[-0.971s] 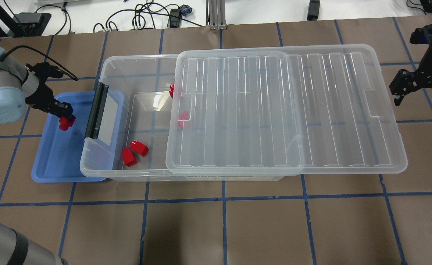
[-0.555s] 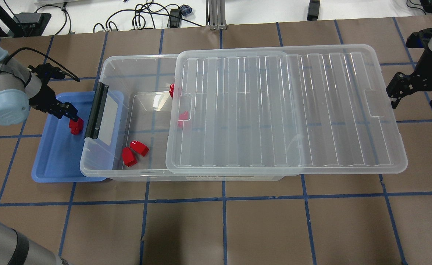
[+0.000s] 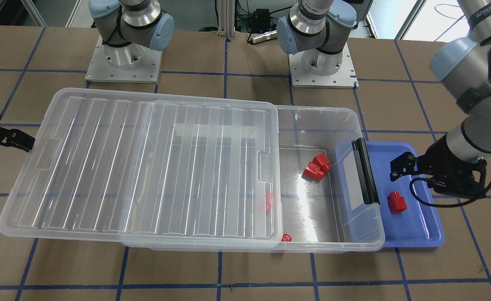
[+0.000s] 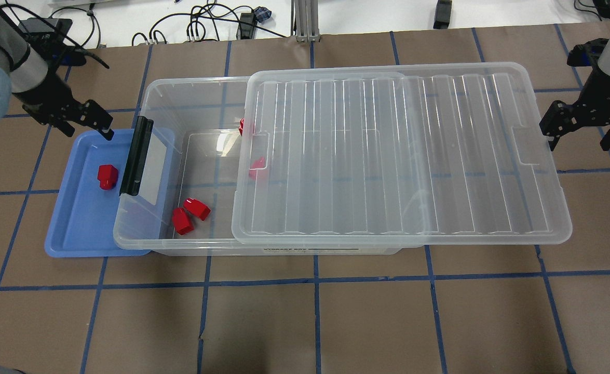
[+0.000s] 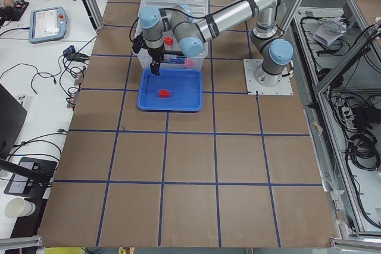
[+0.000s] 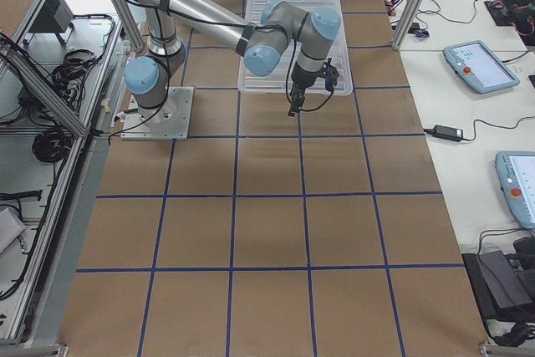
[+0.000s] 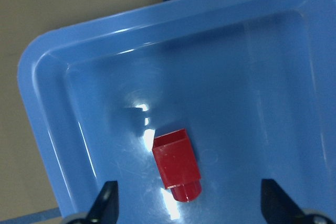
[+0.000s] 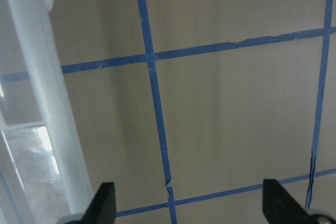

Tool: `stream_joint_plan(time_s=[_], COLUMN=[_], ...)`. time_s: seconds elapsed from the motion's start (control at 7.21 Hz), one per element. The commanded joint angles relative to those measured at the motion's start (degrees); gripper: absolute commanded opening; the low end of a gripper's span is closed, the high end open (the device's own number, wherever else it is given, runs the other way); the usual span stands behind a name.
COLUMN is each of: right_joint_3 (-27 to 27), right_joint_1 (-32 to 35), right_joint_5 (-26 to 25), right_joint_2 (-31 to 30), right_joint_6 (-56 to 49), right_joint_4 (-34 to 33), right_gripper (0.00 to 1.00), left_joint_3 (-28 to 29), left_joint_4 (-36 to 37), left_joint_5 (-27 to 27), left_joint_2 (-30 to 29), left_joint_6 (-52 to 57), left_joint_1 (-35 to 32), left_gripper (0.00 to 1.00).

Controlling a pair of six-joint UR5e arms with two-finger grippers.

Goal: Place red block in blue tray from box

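Observation:
One red block (image 4: 107,176) lies on its side in the blue tray (image 4: 84,223), free of any gripper; it also shows in the front view (image 3: 397,202) and the left wrist view (image 7: 177,163). My left gripper (image 4: 89,132) is open and empty above the tray's far edge, its fingertips (image 7: 107,203) spread to either side of the block. The clear box (image 4: 195,88) holds two more red blocks (image 4: 190,214) in its open end, and two others show at the lid's edge (image 4: 258,166). My right gripper (image 4: 579,140) is open and empty just off the lid's right end.
The ribbed lid (image 4: 398,156) is slid to the right, overhanging the box and covering most of it. The box's black latch handle (image 4: 136,156) overhangs the tray's right side. Cables lie beyond the table's far edge (image 4: 201,26).
My left gripper let go of the red block, which now lies in the tray, and moved away toward the tray's far edge. My right gripper stayed almost in place.

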Motion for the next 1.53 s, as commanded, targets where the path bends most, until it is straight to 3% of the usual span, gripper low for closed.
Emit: stream_joint_plan(time_s=[0.0, 0.55, 1.39], right_joint_3=[0.1, 0.19, 0.19], right_joint_1=[1.68, 8.27, 15.82], right_joint_5=[0.12, 0.2, 4.16], right_joint_2=[-0.07, -0.25, 0.02], right_joint_6=[1.24, 9.23, 18.39], right_joint_4=[0.09, 0.88, 0.88], right_gripper=[1.0, 1.0, 1.0], left_joint_3=[10.0, 5.9, 4.13], left_joint_4=[-16.6, -16.64, -15.41], left_joint_5=[0.18, 0.44, 0.97], left_joint_2=[2.96, 8.59, 9.04], left_joint_6=[-15.21, -24.77, -27.5], left_joint_1=[-7.77, -15.0, -15.54], left_gripper=[1.0, 1.0, 1.0])
